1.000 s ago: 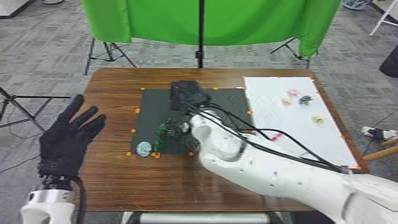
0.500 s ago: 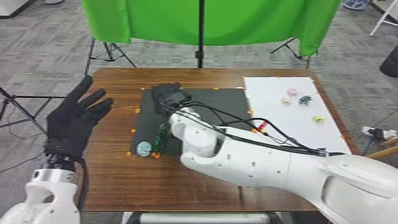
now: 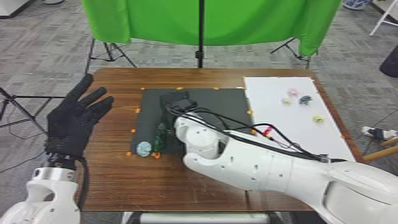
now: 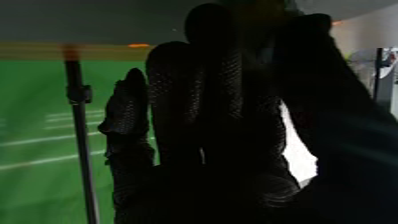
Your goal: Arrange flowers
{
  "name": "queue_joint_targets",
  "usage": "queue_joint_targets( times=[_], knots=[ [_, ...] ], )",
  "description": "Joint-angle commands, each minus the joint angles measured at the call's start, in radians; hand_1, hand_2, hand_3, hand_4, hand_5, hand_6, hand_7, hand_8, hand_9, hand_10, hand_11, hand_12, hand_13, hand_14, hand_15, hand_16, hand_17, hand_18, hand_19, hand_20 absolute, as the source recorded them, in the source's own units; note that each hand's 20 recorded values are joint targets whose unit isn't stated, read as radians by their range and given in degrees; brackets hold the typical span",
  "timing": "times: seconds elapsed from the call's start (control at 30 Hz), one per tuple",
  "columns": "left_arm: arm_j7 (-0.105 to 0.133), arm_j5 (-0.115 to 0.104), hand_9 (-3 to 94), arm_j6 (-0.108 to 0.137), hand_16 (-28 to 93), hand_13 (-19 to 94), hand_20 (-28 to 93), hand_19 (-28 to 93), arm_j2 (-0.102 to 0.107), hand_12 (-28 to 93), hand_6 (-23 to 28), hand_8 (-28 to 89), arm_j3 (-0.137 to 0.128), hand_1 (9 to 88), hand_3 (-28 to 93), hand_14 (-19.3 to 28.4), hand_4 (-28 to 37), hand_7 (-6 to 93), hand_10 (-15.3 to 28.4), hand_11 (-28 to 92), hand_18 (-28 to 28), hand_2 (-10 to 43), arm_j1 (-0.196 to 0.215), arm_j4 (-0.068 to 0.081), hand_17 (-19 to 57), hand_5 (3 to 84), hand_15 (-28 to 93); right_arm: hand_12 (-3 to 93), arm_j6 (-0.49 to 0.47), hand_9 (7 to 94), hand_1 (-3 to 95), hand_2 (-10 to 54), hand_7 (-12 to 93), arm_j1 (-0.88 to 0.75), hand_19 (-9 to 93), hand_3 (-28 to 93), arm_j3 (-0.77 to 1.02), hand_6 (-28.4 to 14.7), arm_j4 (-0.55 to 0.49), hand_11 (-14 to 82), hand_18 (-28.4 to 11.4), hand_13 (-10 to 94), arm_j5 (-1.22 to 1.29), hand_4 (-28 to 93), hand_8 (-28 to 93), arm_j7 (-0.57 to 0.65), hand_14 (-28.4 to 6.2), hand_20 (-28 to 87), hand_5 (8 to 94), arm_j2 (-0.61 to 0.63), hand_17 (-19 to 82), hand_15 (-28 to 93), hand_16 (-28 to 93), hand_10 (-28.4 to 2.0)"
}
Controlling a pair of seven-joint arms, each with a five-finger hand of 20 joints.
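- Shifting across the dark mat (image 3: 228,101), the right hand (image 3: 180,103) goes left first, then comes back a touch toward the right and nearer the robot, so the work is all on the mat now
- Up close, the right hand (image 4: 231,120) is a dark shape against dark surroundings; how far open it is, and whether it has hold of a stem, I cannot tell
- There's the green sprig (image 3: 161,138), lying lengthwise on the mat just to the left of that hand, with the pale blue piece (image 3: 144,148) beside its near end; the blue one hasn't budged
- Over on the white sheet (image 3: 275,112), no change at all: the pink flower (image 3: 292,92), the cream flower (image 3: 286,101) and the dark green piece (image 3: 306,100) sit grouped near the far end, the yellow flower (image 3: 318,119) apart and nearer the robot, all waiting their turn
- And the left hand (image 3: 69,122) has moved forward, then settled at the table's left side, fingers spread wide, nothing in its grasp
- What that means: this looks like fine placing around the sprig, the arrangement perhaps in its early stages, with more pieces to bring over
- Next call, I'd say, is a gentle lift clear, because a brush on the way out could drag the sprig askew
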Motion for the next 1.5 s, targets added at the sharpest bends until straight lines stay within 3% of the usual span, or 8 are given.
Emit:
queue_joint_targets(
  times=[0.03, 0.27, 0.33, 0.53, 0.7, 0.97, 1.17, 1.5],
  knots=[
    [0.003, 0.003, 29.0, -0.005, -8, 21, 2, 57, -0.022, 10, 5.1, -11, -0.022, 21.2, 78, 27.0, -28.3, 11.4, 18.0, 18, 28.4, 6.5, 0.098, -0.017, -9.8, 31.0, 41, 18.1, 0.127, 77.8, 40.9, -9.5, 14, 0.007, 81, 67, -0.026, 1.9, -0.059, 36.4, -23.4, 66, -0.008, -28, -13, 0.077, -8.9, 47, 63.3, 0.038, 26, 74, 18, -11.4],
    [0.017, -0.008, 29.1, 0.009, -8, 21, 2, 57, -0.054, 10, 5.0, -11, -0.052, 21.1, 78, 26.9, -28.3, 11.4, 18.0, 18, 28.4, 6.5, 0.179, -0.032, -9.8, 31.0, 41, 19.2, 0.169, 78.5, 34.0, -9.5, 13, -0.074, 83, 68, 0.134, 0.9, -0.260, 43.0, -25.9, 67, -0.018, -28, -12, 0.060, -9.7, 48, 63.5, 0.198, 27, 79, 19, -11.9],
    [0.031, -0.013, 29.1, 0.013, -8, 21, 2, 57, -0.048, 9, 5.0, -11, -0.055, 20.9, 78, 26.9, -28.3, 11.4, 18.0, 18, 28.4, 6.5, 0.195, -0.032, -9.8, 31.0, 41, 19.6, 0.185, 78.1, 32.4, -9.5, 13, -0.118, 84, 69, 0.193, 0.4, -0.336, 45.1, -26.3, 67, -0.016, -28, -12, 0.074, -10.3, 49, 63.4, 0.268, 26, 80, 20, -12.1],
    [0.031, -0.024, 29.0, 0.019, -8, 21, 2, 58, -0.066, 10, 5.0, -11, -0.058, 20.3, 77, 26.9, -28.3, 11.4, 17.9, 18, 28.4, 6.5, 0.217, -0.032, -9.5, 31.0, 41, 19.5, 0.221, 76.8, 31.5, -9.5, 12, -0.337, 84, 69, 0.431, -0.2, -0.518, 46.3, -26.8, 66, 0.000, -28, -12, 0.119, -11.2, 50, 63.1, 0.471, 24, 81, 20, -13.3],
    [0.066, -0.050, 29.1, 0.036, -8, 21, 3, 58, -0.044, 10, 4.9, -11, -0.043, 20.0, 77, 27.0, -28.3, 11.4, 17.9, 18, 28.4, 6.5, 0.234, -0.030, -9.5, 31.0, 41, 17.0, 0.272, 74.7, 31.8, -9.5, 12, -0.538, 82, 71, 0.621, -0.6, -0.595, 38.9, -27.0, 63, -0.004, -28, -12, 0.199, -11.9, 49, 63.2, 0.619, 22, 77, 18, -13.9],
    [0.112, -0.080, 29.1, 0.059, -8, 21, 3, 58, -0.012, 10, 4.8, -11, -0.014, 19.0, 77, 27.0, -28.3, 11.5, 17.8, 18, 28.4, 6.4, 0.250, -0.026, -9.3, 30.9, 41, 15.6, 0.268, 71.6, 32.9, -9.5, 12, -0.758, 80, 73, 0.842, -0.6, -0.592, 32.7, -27.1, 60, -0.025, -28, -12, 0.284, -12.7, 48, 63.0, 0.737, 22, 75, 16, -14.7],
    [0.171, -0.111, 29.2, 0.083, -8, 21, 4, 58, 0.021, 10, 4.7, -11, 0.003, 18.7, 77, 26.9, -28.3, 11.6, 17.8, 18, 28.4, 6.5, 0.285, -0.028, -9.3, 30.9, 41, 15.3, 0.254, 70.7, 33.6, -9.5, 13, -0.716, 80, 75, 0.779, -0.6, -0.572, 30.6, -26.8, 60, -0.033, -28, -12, 0.259, -13.3, 48, 62.5, 0.728, 22, 74, 15, -14.9],
    [0.159, -0.098, 29.1, 0.070, -8, 21, 4, 58, 0.018, 10, 4.7, -11, 0.019, 18.5, 77, 26.9, -28.3, 11.6, 17.8, 18, 28.4, 6.4, 0.282, -0.022, -9.2, 30.8, 41, 15.5, 0.245, 70.1, 33.7, -9.5, 13, -0.690, 80, 75, 0.755, -0.5, -0.529, 30.1, -27.2, 60, -0.145, -28, -12, 0.356, -13.3, 47, 61.8, 0.737, 22, 74, 14, -14.9]
  ],
)
